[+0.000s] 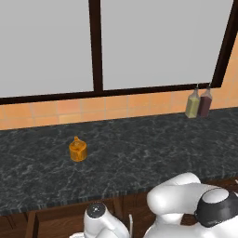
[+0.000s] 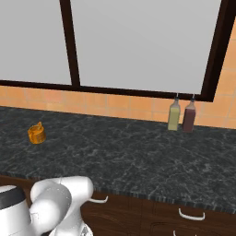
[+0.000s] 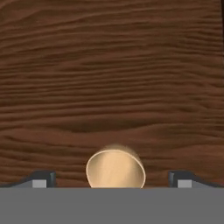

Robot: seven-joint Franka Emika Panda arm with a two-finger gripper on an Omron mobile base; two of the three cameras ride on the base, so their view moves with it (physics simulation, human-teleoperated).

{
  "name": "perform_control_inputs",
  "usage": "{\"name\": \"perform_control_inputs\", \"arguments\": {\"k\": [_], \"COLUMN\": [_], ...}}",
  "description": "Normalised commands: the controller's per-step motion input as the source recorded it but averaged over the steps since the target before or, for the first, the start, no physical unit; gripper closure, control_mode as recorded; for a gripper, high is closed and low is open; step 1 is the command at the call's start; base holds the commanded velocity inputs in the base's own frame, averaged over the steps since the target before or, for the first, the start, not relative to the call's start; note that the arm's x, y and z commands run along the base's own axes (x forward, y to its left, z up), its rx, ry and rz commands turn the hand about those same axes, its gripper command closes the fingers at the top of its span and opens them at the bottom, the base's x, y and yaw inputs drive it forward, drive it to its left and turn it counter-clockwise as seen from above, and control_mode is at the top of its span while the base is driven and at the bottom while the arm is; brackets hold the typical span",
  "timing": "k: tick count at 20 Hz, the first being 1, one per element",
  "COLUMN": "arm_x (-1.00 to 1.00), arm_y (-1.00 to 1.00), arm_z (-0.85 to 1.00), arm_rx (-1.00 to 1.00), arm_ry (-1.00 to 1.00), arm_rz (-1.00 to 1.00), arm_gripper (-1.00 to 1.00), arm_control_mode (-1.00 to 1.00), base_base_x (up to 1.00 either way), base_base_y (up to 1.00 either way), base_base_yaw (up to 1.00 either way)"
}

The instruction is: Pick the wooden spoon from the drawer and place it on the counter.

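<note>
In the hand view the light-tan round bowl of the wooden spoon (image 3: 115,169) lies on the dark reddish-brown floor of the drawer (image 3: 109,78); its handle is hidden below the frame. My gripper (image 3: 113,180) hangs right over it, open, with one dark fingertip (image 3: 41,179) on each side of the bowl and a gap between each tip and the wood. The black marble-look counter (image 1: 139,158) (image 2: 138,156) runs across both base views, and my white arm bends down below its front edge.
A squat orange jar (image 1: 78,149) (image 2: 36,133) stands on the counter's left part. Two bottles, greenish (image 1: 193,103) (image 2: 174,115) and dark red (image 1: 205,101) (image 2: 189,115), stand at the back by the tiled wall. Cabinet fronts with white handles (image 2: 191,215) lie under the counter.
</note>
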Motion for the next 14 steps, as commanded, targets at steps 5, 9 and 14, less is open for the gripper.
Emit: {"name": "perform_control_inputs", "arguments": {"k": [5, 9, 14], "arm_x": [0.00, 0.00, 0.00], "arm_y": [0.01, 0.00, 0.00], "arm_z": [-0.35, -0.41, -0.31], "arm_rx": [0.00, 0.00, 0.00], "arm_ry": [0.02, 0.00, 0.00], "arm_rz": [0.00, 0.00, 0.00], "arm_gripper": [-1.00, -1.00, -1.00], "arm_control_mode": [-1.00, -1.00, -1.00], "base_base_x": [0.00, 0.00, 0.00], "base_base_y": [0.00, 0.00, 0.00], "base_base_yaw": [0.00, 0.00, 0.00]}}
